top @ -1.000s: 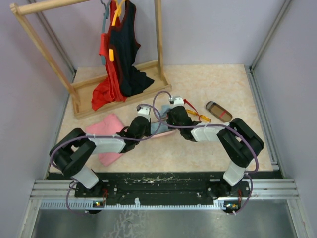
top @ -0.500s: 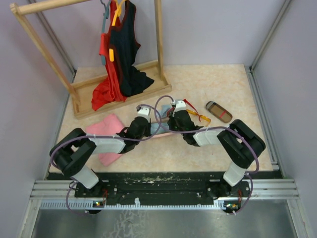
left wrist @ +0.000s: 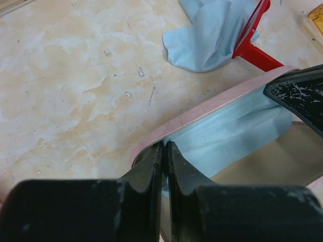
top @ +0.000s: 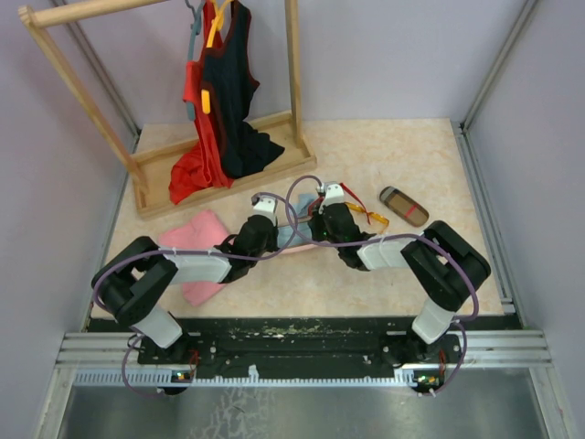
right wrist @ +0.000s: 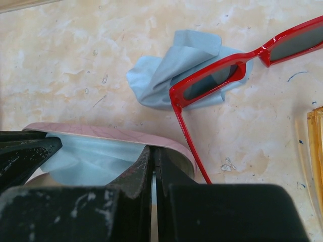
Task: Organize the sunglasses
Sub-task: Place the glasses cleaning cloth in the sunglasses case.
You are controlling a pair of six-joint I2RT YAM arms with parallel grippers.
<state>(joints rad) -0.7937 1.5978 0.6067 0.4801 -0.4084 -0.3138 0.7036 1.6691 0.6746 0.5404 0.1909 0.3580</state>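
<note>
The left gripper [left wrist: 164,151] and the right gripper [right wrist: 154,157], both closed tight, have their fingertips under the case [left wrist: 202,110] rim at the middle of the worktop [top: 384,165], near the sunglasses [right wrist: 212,80].

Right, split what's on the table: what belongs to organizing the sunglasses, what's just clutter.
Job: red-framed sunglasses; orange-yellow sunglasses; open pink case; light blue cloth inside it; loose light blue cloth; brown striped case.
Clutter: wooden clothes rack; hanging red and black tops; pink cloth.

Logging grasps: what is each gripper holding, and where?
Neither pinches the rim of the pink case; their shut fingertips are tucked under it, at opposite ends: left gripper, right gripper. Red sunglasses lie free.
</note>
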